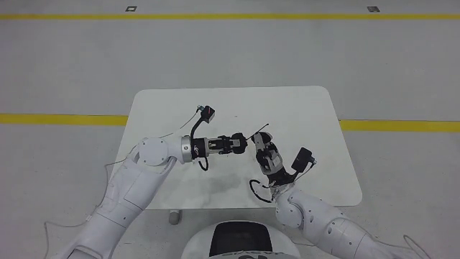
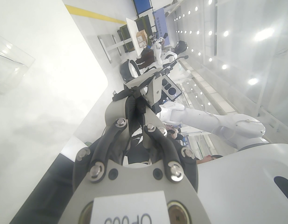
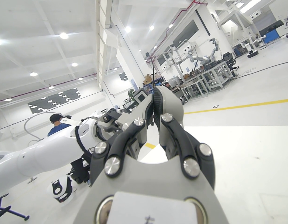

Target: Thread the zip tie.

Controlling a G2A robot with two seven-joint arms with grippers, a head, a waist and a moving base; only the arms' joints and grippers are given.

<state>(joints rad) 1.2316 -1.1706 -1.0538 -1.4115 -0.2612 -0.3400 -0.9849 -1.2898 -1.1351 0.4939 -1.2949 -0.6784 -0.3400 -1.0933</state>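
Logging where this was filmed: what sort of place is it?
Probably a robotics lab hall: yellow painted floor lines, metal workbenches carrying other white robot arms, and round ceiling lights high overhead.

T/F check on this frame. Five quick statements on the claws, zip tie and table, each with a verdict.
1. The right claw is shut on a thin black zip tie. True.
2. The zip tie lies flat on the table. False: it is held up off the table, with its free end sticking out past the right claw's tips.
3. The left claw and the right claw are close together above the table. True.
4. The table is black. False: it is white.
5. The left claw is wide open. False: its fingers are drawn together, apparently on the zip tie.
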